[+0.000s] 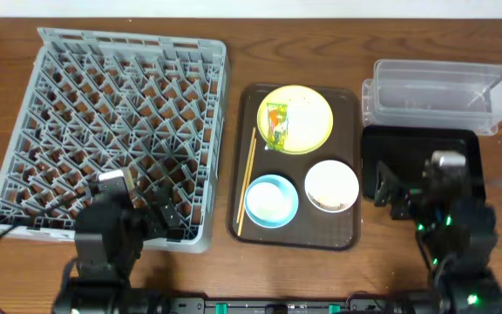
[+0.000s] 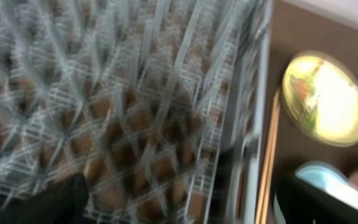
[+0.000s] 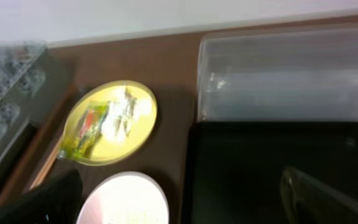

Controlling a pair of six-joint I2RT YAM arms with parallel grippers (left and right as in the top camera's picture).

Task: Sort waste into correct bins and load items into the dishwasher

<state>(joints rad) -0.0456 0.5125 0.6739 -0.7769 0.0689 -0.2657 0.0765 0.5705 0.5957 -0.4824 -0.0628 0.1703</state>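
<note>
Plainly both pairs of jaws stand spread. Left gripper [image 1: 164,218] hangs over the grey rack [image 1: 111,105]; right gripper [image 1: 390,194] over the black tray [image 1: 460,144].

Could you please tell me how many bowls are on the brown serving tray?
2. The round light blue bowl sits near-left on the dark brown serving tray; the round white bowl is just right of it. None appears hidden.

Rack [image 1: 116,131] at left, serving tray [image 1: 349,113] just right of it. On the serving tray: plate [image 1: 308,131] at back, holding wrapper [image 1: 276,122] and scraps [image 1: 298,117]; chopsticks [image 1: 247,179] along left edge; bowl [image 1: 271,199] front left, second bowl [image 1: 331,185] front right. Tub [image 1: 438,87] far right at back, shallow tray [image 1: 408,148] directly before it.
</note>
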